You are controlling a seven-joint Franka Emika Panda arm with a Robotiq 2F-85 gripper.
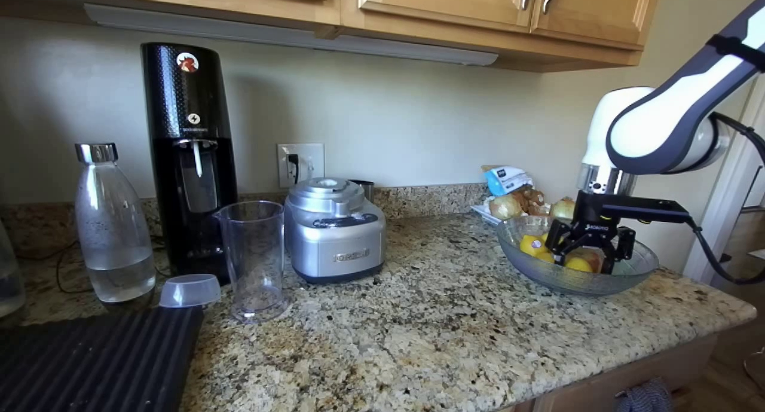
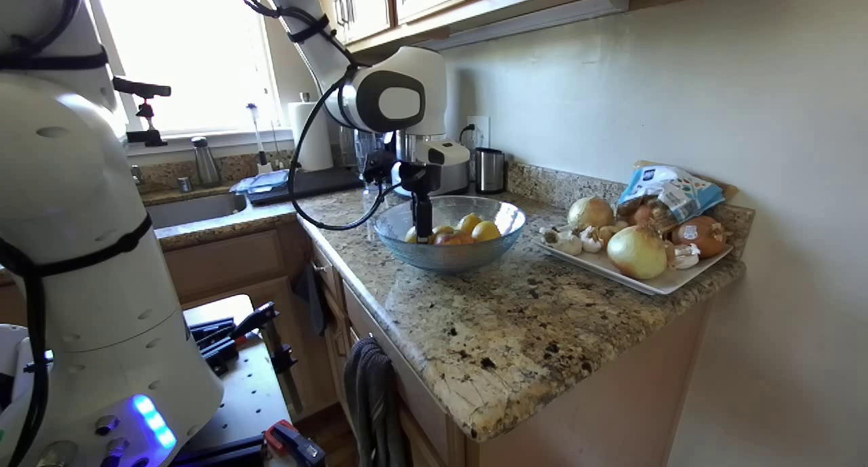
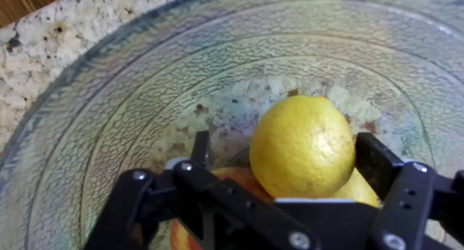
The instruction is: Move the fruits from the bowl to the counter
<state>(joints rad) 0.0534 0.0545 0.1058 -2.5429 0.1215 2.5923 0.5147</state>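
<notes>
Inside the glass bowl (image 3: 224,48) on the counter (image 3: 43,61), a lemon (image 3: 302,146) sits between the fingers of the gripper (image 3: 284,144), its jaws spread wide, released. Gap visible to one finger; opposite finger just beside the lemon, contact unclear. Wrist view: apple (image 3: 241,177) and second lemon (image 3: 359,190) partly hidden behind it and the gripper.

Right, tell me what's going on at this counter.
A robot arm has its gripper down in the glass bowl, jaws open with a yellow lemon between them. One side is against or very close to the lemon; the other shows a gap, so nothing is gripped yet. An apple and more lemons lie in the bowl too, still to go onto the counter.
</notes>
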